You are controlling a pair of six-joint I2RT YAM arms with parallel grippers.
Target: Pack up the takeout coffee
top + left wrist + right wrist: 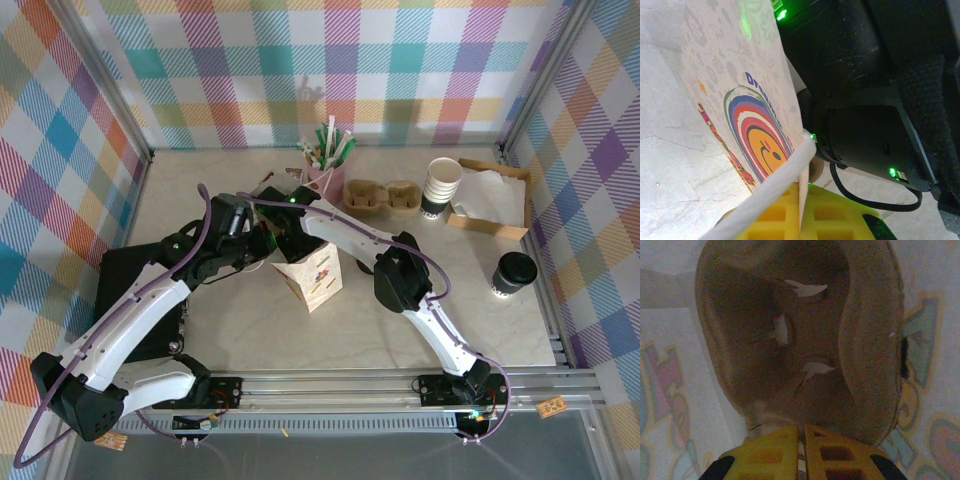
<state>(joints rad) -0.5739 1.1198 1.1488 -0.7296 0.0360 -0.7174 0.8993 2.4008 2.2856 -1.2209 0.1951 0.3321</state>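
Top view: coffee [514,272] stands well right of the bag [312,276]; wrist views: left pincer [801,202] clamps the bag's rim, right pincer [801,446] pinches a carrier [800,340] inside it.

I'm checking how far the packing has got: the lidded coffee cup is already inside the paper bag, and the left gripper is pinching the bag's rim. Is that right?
Not quite. The takeout coffee is not in the bag. It stands on the table, off to the bag's right, as the top external view shows. The rest holds: the left gripper does pinch the bag's rim.
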